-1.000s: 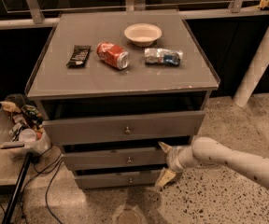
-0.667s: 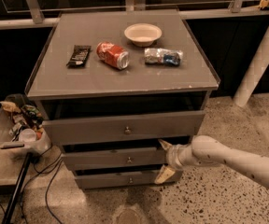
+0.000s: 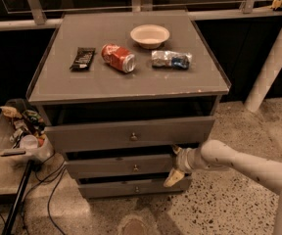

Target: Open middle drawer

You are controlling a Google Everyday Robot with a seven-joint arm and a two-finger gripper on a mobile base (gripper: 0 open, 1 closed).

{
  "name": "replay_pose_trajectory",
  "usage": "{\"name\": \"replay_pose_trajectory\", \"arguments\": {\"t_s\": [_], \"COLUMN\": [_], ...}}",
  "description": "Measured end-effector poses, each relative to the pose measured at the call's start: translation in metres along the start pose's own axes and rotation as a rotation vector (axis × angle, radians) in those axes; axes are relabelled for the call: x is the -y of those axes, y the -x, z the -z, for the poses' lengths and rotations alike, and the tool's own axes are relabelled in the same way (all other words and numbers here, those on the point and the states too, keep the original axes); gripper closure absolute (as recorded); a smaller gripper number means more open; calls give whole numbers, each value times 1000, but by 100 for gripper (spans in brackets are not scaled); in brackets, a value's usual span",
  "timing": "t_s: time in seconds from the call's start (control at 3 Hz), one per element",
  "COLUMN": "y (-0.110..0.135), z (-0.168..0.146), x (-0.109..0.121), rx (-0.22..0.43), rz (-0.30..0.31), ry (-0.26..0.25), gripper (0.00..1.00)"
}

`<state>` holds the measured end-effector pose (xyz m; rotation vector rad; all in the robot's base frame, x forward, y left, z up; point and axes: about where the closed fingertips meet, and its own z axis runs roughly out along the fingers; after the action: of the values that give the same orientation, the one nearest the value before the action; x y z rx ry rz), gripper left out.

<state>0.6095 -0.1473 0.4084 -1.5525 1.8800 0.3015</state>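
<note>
Grey cabinet (image 3: 131, 84): our gripper (image 3: 176, 166), jaws spread open, stays at the middle drawer (image 3: 126, 166)'s right end; nothing has moved, drawer barely out.

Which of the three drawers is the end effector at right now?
The middle drawer, the one between the taller top drawer and the bottom drawer. The end effector sits at its front panel's right end, well right of the centre knob.

Grey middle drawer (image 3: 126, 166), slightly out, gripper (image 3: 176, 166) at its right end
</note>
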Motion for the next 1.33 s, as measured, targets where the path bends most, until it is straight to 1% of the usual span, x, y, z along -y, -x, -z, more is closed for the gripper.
{"name": "replay_pose_trajectory", "arguments": {"t_s": [0.33, 0.67, 1.33], "y": [0, 0, 0], "z": [0, 0, 0], "x": [0, 0, 0], "rx": [0, 0, 0], "rz": [0, 0, 0], "ry": [0, 0, 0], "gripper": [0, 19, 65]}}
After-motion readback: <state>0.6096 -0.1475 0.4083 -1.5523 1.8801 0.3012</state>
